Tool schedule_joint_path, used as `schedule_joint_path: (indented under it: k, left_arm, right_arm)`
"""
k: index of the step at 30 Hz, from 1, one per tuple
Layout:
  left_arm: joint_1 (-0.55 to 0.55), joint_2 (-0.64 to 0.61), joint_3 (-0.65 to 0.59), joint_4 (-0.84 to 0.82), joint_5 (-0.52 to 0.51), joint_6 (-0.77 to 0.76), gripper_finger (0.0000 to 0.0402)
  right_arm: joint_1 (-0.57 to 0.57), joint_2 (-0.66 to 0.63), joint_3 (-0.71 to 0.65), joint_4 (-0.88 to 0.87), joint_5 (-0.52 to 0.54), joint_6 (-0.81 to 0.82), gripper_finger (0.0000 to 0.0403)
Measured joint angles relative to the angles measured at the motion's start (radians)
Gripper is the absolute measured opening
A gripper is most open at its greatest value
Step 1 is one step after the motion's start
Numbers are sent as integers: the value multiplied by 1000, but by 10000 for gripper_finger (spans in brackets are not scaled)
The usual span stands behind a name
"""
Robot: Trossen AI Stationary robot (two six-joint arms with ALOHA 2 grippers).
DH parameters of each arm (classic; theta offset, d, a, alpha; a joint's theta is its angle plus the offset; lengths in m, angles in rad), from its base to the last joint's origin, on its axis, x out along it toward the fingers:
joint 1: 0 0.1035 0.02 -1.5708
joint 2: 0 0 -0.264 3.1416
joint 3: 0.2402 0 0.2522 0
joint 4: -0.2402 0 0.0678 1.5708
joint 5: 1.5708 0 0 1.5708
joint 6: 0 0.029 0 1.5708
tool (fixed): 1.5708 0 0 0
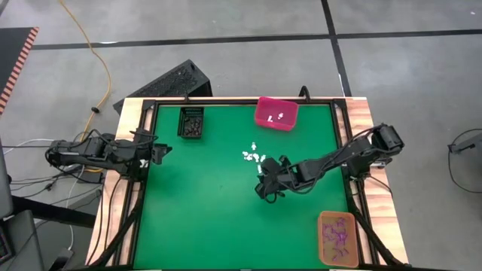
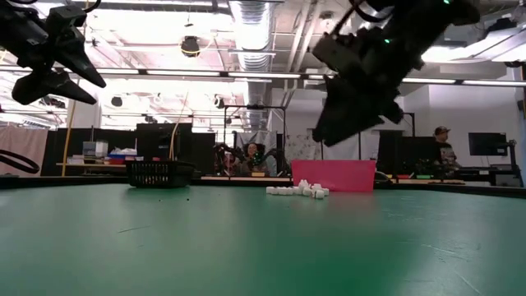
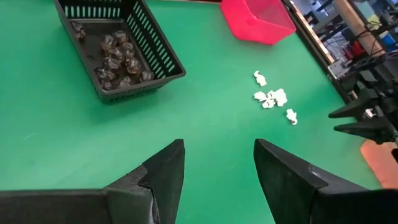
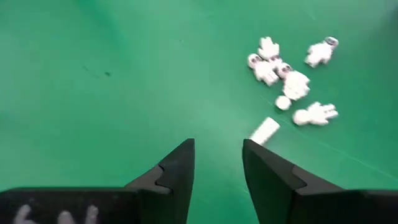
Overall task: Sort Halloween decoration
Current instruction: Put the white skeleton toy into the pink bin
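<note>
White trinkets [image 4: 292, 81] just ahead of my released, empty right end effector [image 4: 217, 165] look light and skittish; I'd pinch one across its body.

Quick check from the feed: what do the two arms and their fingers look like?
Both arms are dark, jointed and cabled. The left gripper and right gripper each carry two matte black, wedge-shaped fingers with stepped inner edges. Pale markings visible on the base of the right gripper's left finger.
</note>
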Motion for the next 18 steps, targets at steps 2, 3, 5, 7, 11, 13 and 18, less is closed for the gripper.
schedule_joint_path:
  k: [2,3,5,7,11,13,18]
  left_arm:
    - [0,0,0,-3,-3,1,183]
    - [0,0,0,-3,-9,1,183]
    - [0,0,0,-6,-29,1,183]
    - [0,0,0,-13,-48,1,183]
    - [0,0,0,-27,-74,1,183]
    - [0,0,0,-28,-77,1,183]
    - [0,0,0,-31,-80,0,183]
  right_arm:
    - [-6,0,-23,8,21,-2,178]
    - [-14,0,-34,10,22,-1,188]
    - [-29,1,-51,4,22,14,205]
    - [-42,14,-52,17,26,23,221]
    - [-56,74,-51,96,28,25,240]
    - [-60,120,-51,145,14,26,242]
    - [-83,205,-51,163,17,71,238]
